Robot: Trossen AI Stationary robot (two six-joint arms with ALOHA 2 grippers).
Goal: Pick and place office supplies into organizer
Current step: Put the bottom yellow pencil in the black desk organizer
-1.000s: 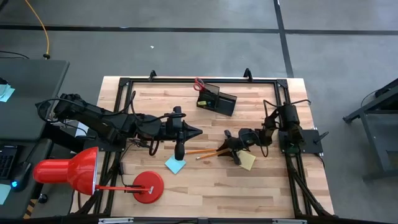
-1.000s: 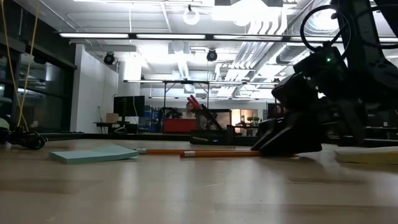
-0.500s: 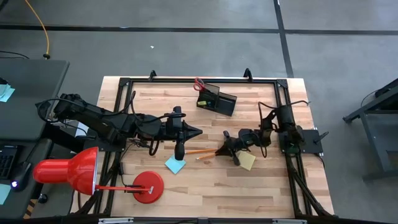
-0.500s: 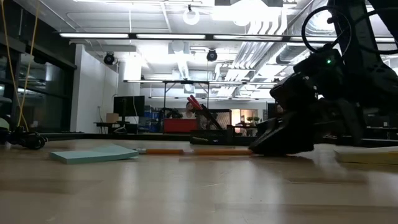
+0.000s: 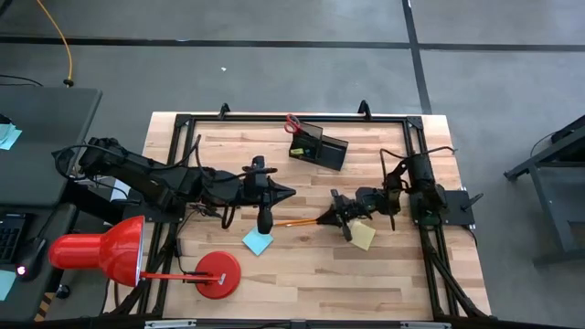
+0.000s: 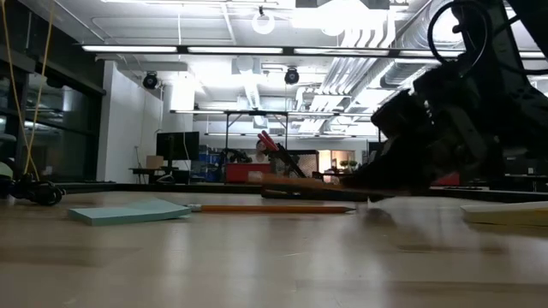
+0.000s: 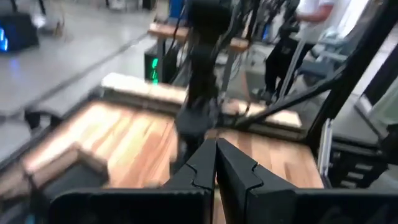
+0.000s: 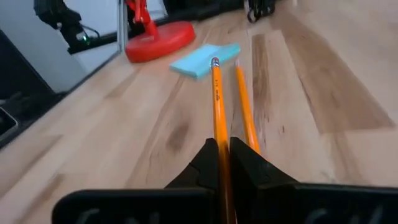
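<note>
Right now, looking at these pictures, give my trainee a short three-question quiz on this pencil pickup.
1. True or false: the right gripper is shut on an orange pencil.
2. Where is the second orange pencil? A: in the black organizer. B: flat on the table. C: under the red desk lamp.
3. Fill in: the sticky-note pad near the left gripper is ____.

Key: 1 true; 2 B; 3 blue.
</note>
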